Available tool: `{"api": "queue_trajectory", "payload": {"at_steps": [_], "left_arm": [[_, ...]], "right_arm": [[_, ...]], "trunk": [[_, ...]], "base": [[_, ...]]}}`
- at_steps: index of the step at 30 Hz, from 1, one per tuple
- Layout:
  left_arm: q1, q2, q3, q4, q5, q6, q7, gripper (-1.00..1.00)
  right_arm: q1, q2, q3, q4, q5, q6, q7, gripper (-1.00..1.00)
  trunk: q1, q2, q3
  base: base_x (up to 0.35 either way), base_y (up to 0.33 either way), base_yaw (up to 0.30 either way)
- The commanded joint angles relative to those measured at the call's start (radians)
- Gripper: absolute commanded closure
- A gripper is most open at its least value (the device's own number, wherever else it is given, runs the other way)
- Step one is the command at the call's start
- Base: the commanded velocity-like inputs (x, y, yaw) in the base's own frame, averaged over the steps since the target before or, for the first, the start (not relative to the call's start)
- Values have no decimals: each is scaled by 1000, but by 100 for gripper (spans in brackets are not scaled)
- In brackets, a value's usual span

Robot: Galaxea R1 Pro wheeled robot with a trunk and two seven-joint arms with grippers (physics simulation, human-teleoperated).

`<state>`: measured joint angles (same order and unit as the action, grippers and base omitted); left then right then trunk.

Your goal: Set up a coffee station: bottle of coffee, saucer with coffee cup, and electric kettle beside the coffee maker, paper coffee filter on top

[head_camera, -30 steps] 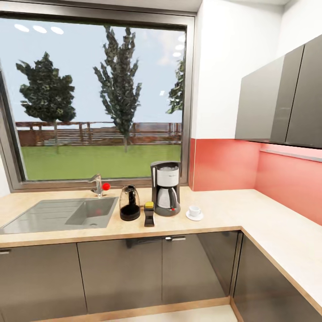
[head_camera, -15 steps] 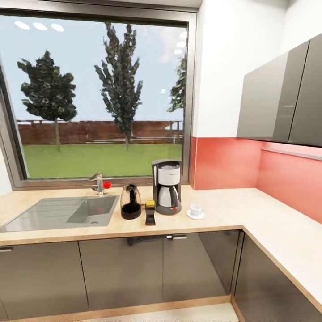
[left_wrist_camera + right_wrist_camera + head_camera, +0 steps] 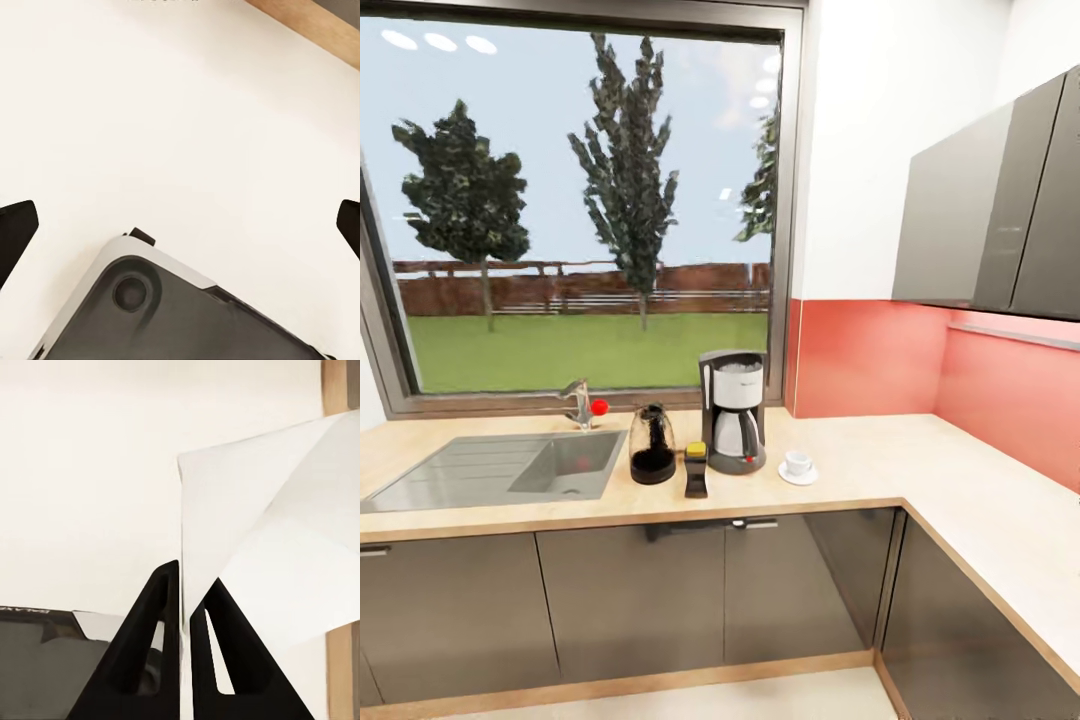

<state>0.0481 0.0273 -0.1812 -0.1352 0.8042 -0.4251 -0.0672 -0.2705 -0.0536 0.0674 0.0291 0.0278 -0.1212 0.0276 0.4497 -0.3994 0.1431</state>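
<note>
White paper is the weak point at this moment: the paper coffee filter (image 3: 255, 547) is held only by a thin edge between the tips of the right gripper (image 3: 184, 607), and most of the sheet fans out free beyond them. Such a light, floppy piece could slip from that narrow pinch, or bend and snag, if the arm swings quickly or the sheet brushes something on the way up to the counter. A release from too high or off-centre would likely let it drift past the white housing of the coffee maker (image 3: 733, 410) instead of settling on top.

The right jaws are pressed together on the filter's edge, with no gap visible beside the paper. The left gripper (image 3: 180, 225) has its jaws wide apart, their dark tips at opposite edges of its wrist view, holding and touching nothing.

On the kitchen countertop (image 3: 880, 470) the rest already stands in place: the bottle of coffee (image 3: 695, 469) just in front of the maker, the electric kettle (image 3: 652, 444) just beside it toward the sink (image 3: 490, 470), and the coffee cup (image 3: 797, 463) on its saucer (image 3: 797, 475) near the other side.
</note>
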Motion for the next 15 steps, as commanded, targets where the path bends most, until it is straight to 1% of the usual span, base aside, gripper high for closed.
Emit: {"api": "queue_trajectory", "payload": {"at_steps": [1,7,11,15], "left_arm": [[1,0,-7,-1,9,-4,-4,-100],[0,-1,-12,-1,9,-4,-5,-100],[0,-1,-12,-1,7,-6,-5,-100],[0,-1,-11,-1,7,-6,-5,-100]], "right_arm": [[-1,-1,6,3,1,-6,2,100],[-1,-2,5,3,-7,-5,2,100],[-1,2,5,3,-2,-5,2,100],[-1,-1,5,3,0,0,3,100]], "trunk": [[0,-1,-1],[0,-1,-3],[0,-1,-3],[0,-1,-3]], "base": [[0,0,0],[-140,-20,0],[-25,-10,0],[-1,-1,0]]}}
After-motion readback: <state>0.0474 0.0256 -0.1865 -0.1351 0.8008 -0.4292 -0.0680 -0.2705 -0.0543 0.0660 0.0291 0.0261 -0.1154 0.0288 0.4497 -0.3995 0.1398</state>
